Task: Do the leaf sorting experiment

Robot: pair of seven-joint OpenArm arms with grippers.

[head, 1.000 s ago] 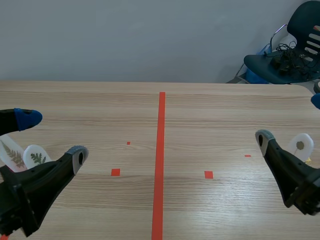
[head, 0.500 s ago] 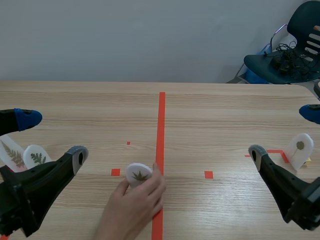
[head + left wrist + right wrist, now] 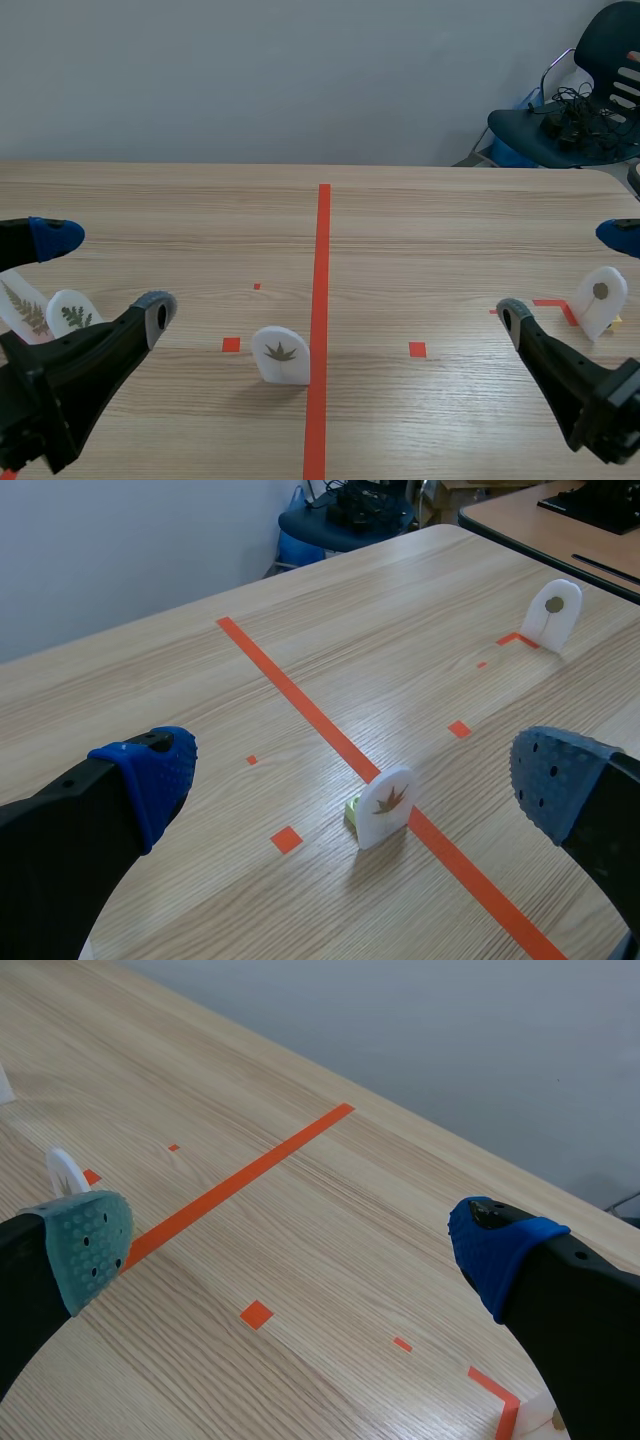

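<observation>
A white rounded card with a brown leaf (image 3: 281, 355) stands upright just left of the orange centre line; in the left wrist view this card (image 3: 385, 805) is ahead of my fingers. Two white cards with green fern leaves (image 3: 72, 312) stand at the far left, behind my left gripper (image 3: 105, 272), which is open and holds nothing. At the far right stands a white card with a small brown round piece (image 3: 600, 298). My right gripper (image 3: 567, 272) is open and holds nothing, well above the table at the right beside that card.
The orange centre tape line (image 3: 321, 300) runs away from me down the wooden table (image 3: 420, 230). A dark chair with cables (image 3: 575, 110) stands beyond the table's far right corner.
A person's hand came in, set the brown-leaf card down left of the centre line, and has withdrawn. My right gripper shifted slightly, uncovering an orange corner mark. The left arm has not moved.
</observation>
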